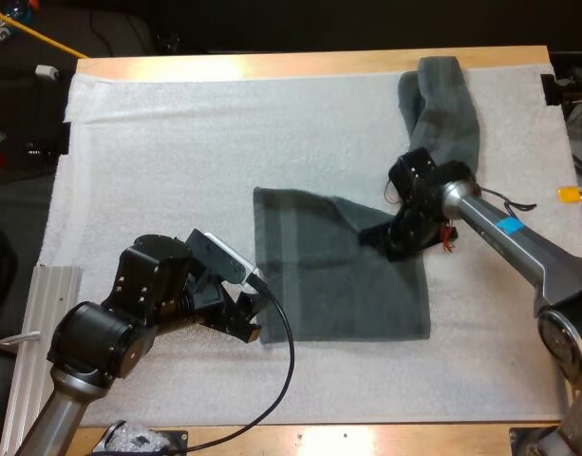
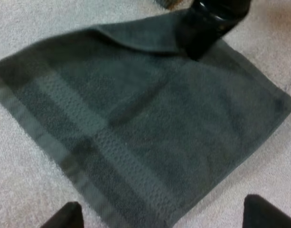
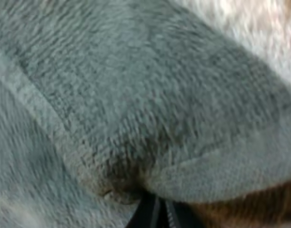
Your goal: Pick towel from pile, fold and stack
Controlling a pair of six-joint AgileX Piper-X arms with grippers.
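Note:
A dark grey-green towel (image 1: 338,275) lies spread flat in the middle of the white mat (image 1: 177,142). Its far right corner is lifted and folded inward, and my right gripper (image 1: 378,237) is shut on that fold. Up close, the towel (image 3: 136,95) bunches into the right gripper (image 3: 154,213). My left gripper (image 1: 255,318) stands open at the towel's near left corner, high above the table. From the left wrist, the towel (image 2: 145,118) spreads beyond my wide-apart fingers (image 2: 64,216), with the right arm's gripper (image 2: 211,23) at its far corner. A second towel (image 1: 442,104) lies crumpled and elongated at the far right.
A ribbed metal rail (image 1: 39,323) lies off the mat's left edge. A crinkled clear bag (image 1: 134,439) sits at the table's near edge. Bare mat stretches across the far left and near right.

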